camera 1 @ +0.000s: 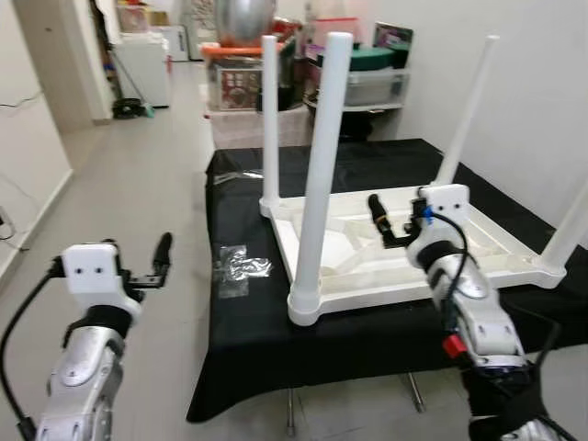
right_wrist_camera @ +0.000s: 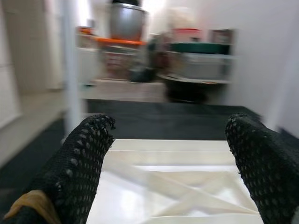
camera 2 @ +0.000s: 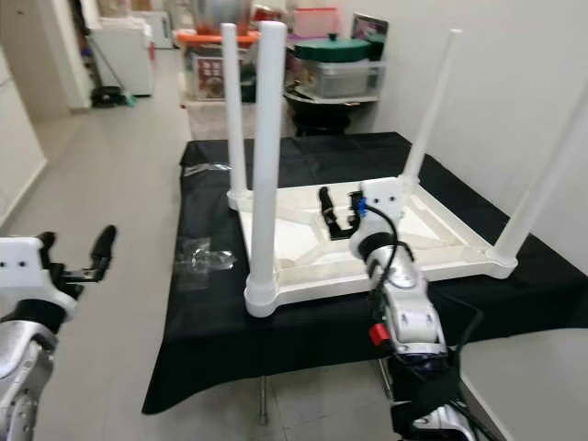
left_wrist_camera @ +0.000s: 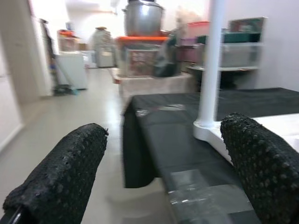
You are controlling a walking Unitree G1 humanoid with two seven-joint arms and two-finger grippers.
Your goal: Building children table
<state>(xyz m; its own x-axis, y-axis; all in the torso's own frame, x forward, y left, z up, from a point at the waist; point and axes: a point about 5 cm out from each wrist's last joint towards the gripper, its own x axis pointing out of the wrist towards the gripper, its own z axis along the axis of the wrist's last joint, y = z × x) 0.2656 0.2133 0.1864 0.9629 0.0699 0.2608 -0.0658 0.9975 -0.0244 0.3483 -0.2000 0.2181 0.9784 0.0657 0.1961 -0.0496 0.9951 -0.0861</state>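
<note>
A white children's table (camera 1: pixel 367 266) lies upside down on a black-clothed table (camera 1: pixel 266 340). Its legs stand upright: a near left one (camera 1: pixel 322 165), a far left one (camera 1: pixel 270 119), a far right one (camera 1: pixel 467 110) and a near right one. My right gripper (camera 1: pixel 397 220) hovers open well above the white underside, between the legs, with nothing between its fingers (right_wrist_camera: pixel 79 168). My left gripper (camera 1: pixel 138 262) is held open over the floor, left of the black cloth, clear of the table. Its wrist view looks along the cloth toward the far left leg (left_wrist_camera: pixel 212 65).
A crumpled clear plastic wrap (camera 1: pixel 241 268) lies on the cloth left of the white table. Stacked storage boxes and a big metal pot (camera 1: pixel 241 55) stand behind. A white wall closes the right side; open floor (camera 1: pixel 138 165) runs along the left.
</note>
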